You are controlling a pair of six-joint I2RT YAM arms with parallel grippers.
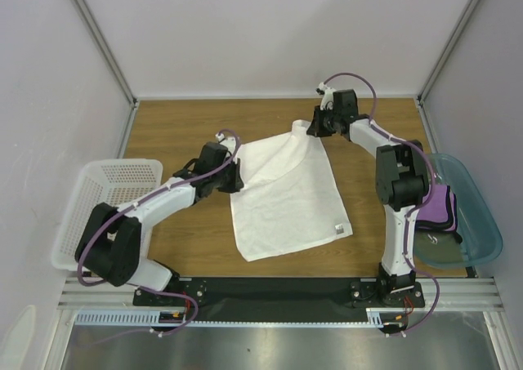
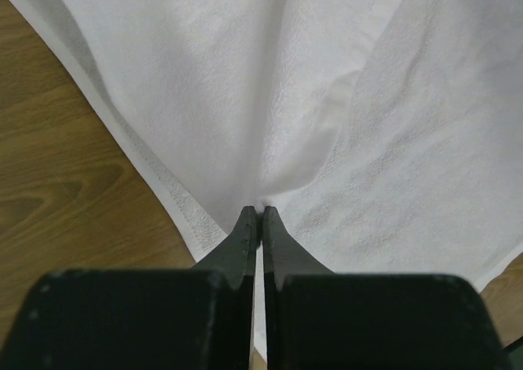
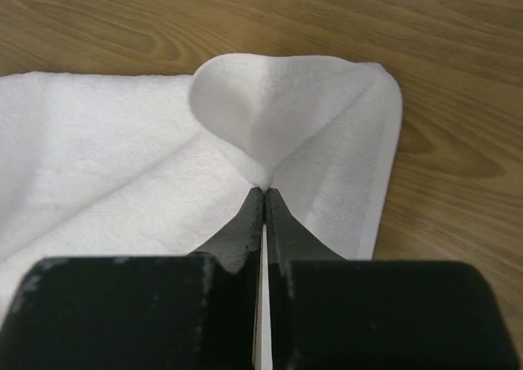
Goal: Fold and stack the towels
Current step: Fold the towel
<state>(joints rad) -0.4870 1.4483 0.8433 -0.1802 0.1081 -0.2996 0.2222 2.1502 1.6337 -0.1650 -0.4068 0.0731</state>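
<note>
**A:** Well, how does the left pincer (image 2: 260, 215) stand?

**B:** Its fingertips are pressed together, with a fold of the white towel (image 1: 286, 194) nipped between them at the towel's left edge. Creases fan out from the pinch.

**A:** And the right pincer (image 3: 264, 194)?

**B:** Likewise closed tight. It grips the towel's far right corner, where the cloth puckers into a small rounded loop just past the tips.

**A:** Where does the towel itself lie?

**B:** Spread over the middle of the wooden tabletop (image 1: 180, 133), between the two arms. It is wrinkled along the far side and flat on the near side.

**A:** Any other towels?

**B:** The purple towel (image 1: 440, 207) sits in the teal bin (image 1: 478, 198) at the right edge, with something dark showing beneath it. A white basket (image 1: 122, 178) stands at the left, beside the left arm.
</note>
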